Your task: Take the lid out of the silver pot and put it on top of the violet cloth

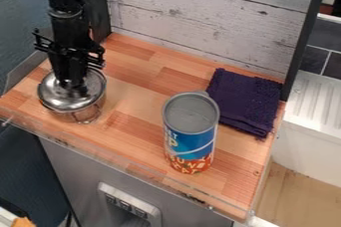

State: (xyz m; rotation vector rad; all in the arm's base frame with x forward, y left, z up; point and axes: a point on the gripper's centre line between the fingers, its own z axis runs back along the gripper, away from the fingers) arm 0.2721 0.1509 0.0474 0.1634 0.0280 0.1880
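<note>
- Whitewashed planks [206, 7] back my work surface, a butcher-block wooden counter [126, 126] with a clear rim along its front edge.
- Off to the right of my view I have a white ribbed drainboard [318, 104] below dark tiles [323, 60]; under the counter's front is a grey panel with a row of buttons [126, 206].
- My black gripper [72, 90] hangs down over the silver pot [70, 116], at the left of the counter. I can't tell from here whether it is open or closed.
- The shiny metal lid [55, 95] is on top of the pot, right below the gripper, partly hidden by it. A wire handle [86, 117] shows on the pot's near side.
- The folded violet cloth [246, 101] lies flat toward the right, well apart from the pot and near the planks.
- A blue and orange cylindrical can [191, 139] with a grey top stands upright between pot and cloth, closer to my camera.
</note>
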